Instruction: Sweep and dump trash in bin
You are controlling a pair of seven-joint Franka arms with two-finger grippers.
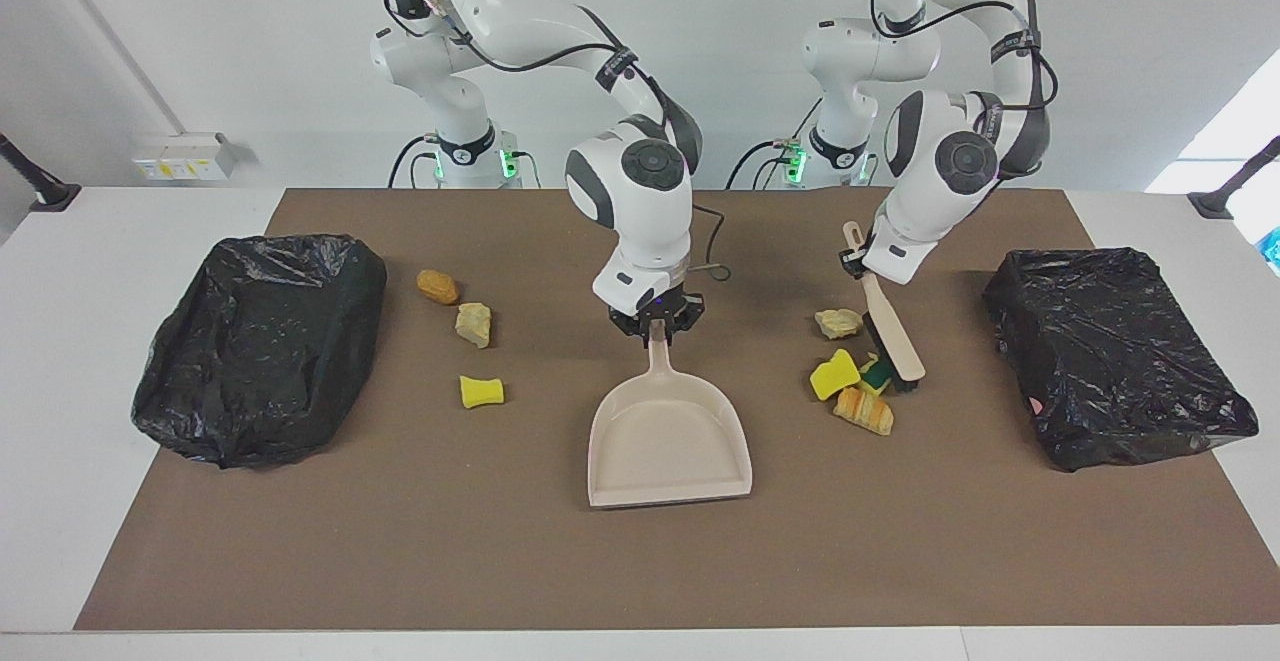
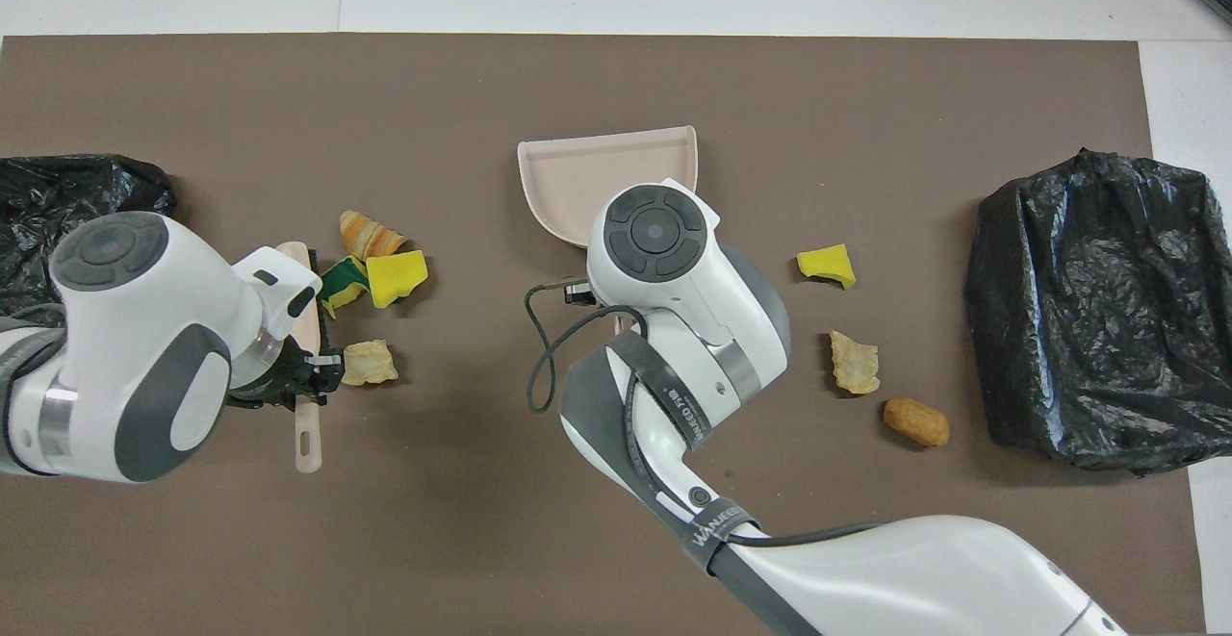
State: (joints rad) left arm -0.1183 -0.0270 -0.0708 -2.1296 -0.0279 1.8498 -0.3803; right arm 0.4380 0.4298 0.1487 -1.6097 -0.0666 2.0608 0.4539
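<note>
White walls back a surface (image 1: pixel 640 561) under a brown mat, and on it we see the sweeping step under way. Our left hand (image 1: pixel 853 263) is clamped on the brush (image 1: pixel 893 333), whose head rests against a cluster of trash (image 1: pixel 850 386) toward the left arm's end: a yellow sponge, a green-backed piece, a striped bread chunk, with a pale lump (image 1: pixel 838 322) just beside them, nearer the robots. Our right hand (image 1: pixel 655 326) grips the dustpan (image 1: pixel 668 441) by its handle near the middle of the surface. Next, we judge, brush and pan must meet so the cluster can be pushed in. Three more scraps (image 1: pixel 468 336) lie toward the right arm's end, well apart from the pan. Black bag-lined bins (image 1: pixel 255 341) (image 1: pixel 1115 351) sit at either end; nothing blocks the path between cluster and pan.
</note>
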